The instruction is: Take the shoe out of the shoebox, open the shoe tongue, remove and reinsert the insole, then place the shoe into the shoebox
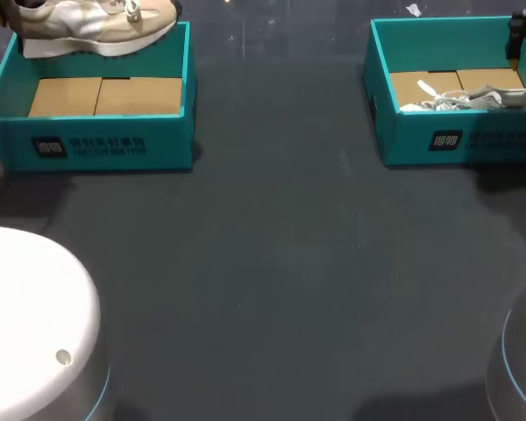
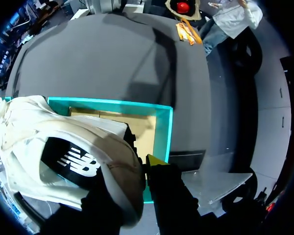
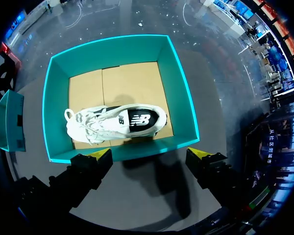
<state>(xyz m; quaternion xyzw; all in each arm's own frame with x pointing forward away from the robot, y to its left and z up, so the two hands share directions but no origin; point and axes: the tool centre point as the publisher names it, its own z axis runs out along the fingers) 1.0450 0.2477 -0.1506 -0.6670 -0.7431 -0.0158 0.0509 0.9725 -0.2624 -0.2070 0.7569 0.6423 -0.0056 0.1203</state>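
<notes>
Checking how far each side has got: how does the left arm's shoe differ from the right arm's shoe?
The left shoe is held up over the left shoebox by the left gripper. The right shoe stands upright on the floor of the right shoebox. The left shoe is gripped. The right shoe is untouched, with the right gripper open above it. Both are pale sneakers with a dark insole.

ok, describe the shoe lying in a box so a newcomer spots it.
Find the teal shoebox at the far right of the table, below my open right gripper. The white shoe sits upright on the cardboard floor there; the other shoe hangs above the left shoebox.
</notes>
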